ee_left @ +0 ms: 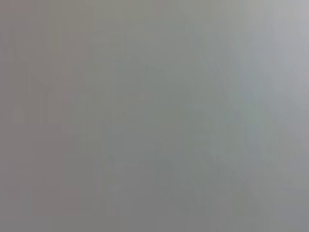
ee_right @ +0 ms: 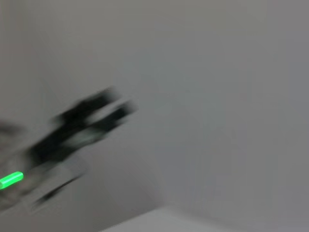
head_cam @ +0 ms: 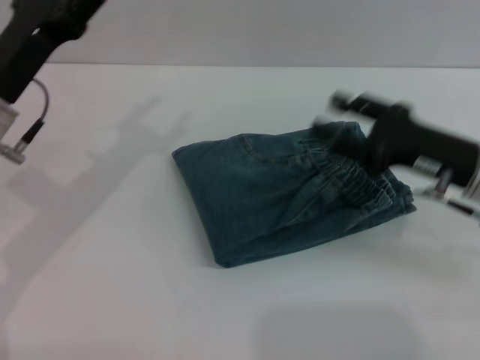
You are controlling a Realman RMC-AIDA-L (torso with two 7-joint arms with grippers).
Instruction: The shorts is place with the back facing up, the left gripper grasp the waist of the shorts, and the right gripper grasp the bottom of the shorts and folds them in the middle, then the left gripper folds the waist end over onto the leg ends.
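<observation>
Stretching wide under soft light, a white counter (head_cam: 150,300), meeting a plain pale grey wall (head_cam: 262,30) behind.

You are looking at a bare test bench of the lab kind, not a home. A plain white table (head_cam: 150,300) runs to a straight far edge against a blank grey wall (head_cam: 300,30). Only the folded denim shorts (head_cam: 285,195) lie on it, between two black robot arms at its sides.
</observation>
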